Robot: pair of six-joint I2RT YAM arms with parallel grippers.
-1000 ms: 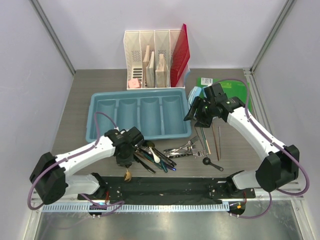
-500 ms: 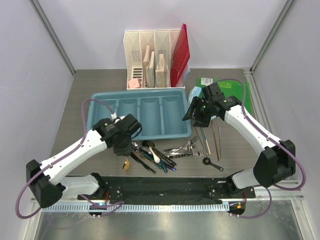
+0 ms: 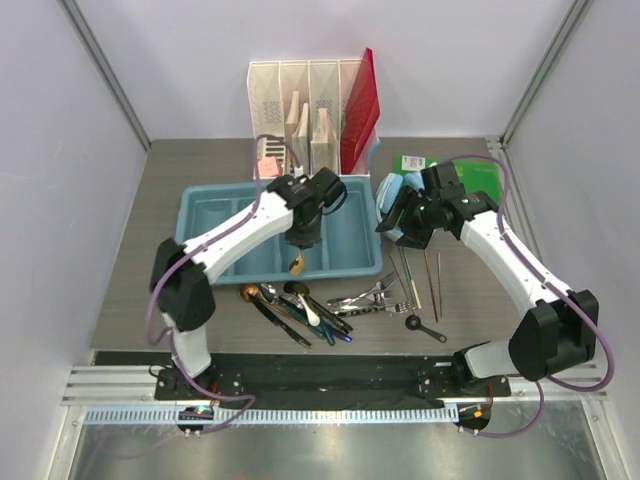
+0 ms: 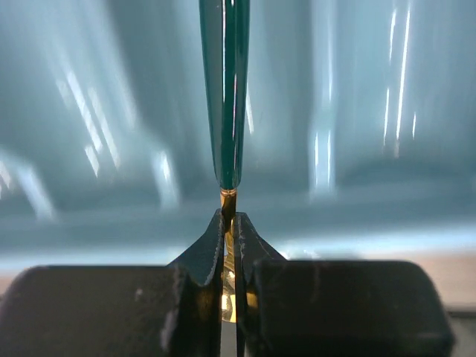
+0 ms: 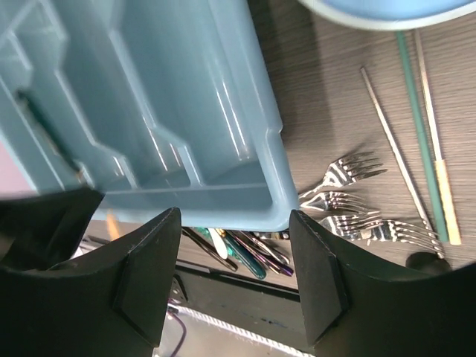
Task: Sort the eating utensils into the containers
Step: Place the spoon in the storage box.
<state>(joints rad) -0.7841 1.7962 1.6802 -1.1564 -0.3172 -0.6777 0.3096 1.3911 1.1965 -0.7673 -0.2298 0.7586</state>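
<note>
My left gripper (image 3: 302,232) is shut on a spoon with a gold bowl (image 3: 296,264) and a dark green handle (image 4: 224,89). It holds the spoon over the light blue tray (image 3: 215,188), about above the third compartment from the left. My right gripper (image 3: 400,225) is open and empty by the tray's right end (image 5: 186,111). Several knives and spoons (image 3: 300,310) lie in a pile in front of the tray, with silver forks (image 3: 375,295) and chopsticks (image 3: 432,270) to the right. The forks (image 5: 349,201) and chopsticks (image 5: 416,126) also show in the right wrist view.
A white slotted file organizer (image 3: 300,110) with a red folder stands behind the tray. Light blue headphones (image 3: 392,190) lie under the right arm, green items (image 3: 470,175) behind it. A small black spoon (image 3: 425,327) lies near the front edge.
My left gripper has lifted the gold spoon from the pile and carried it back over the tray. My right gripper has shifted slightly back and right.
</note>
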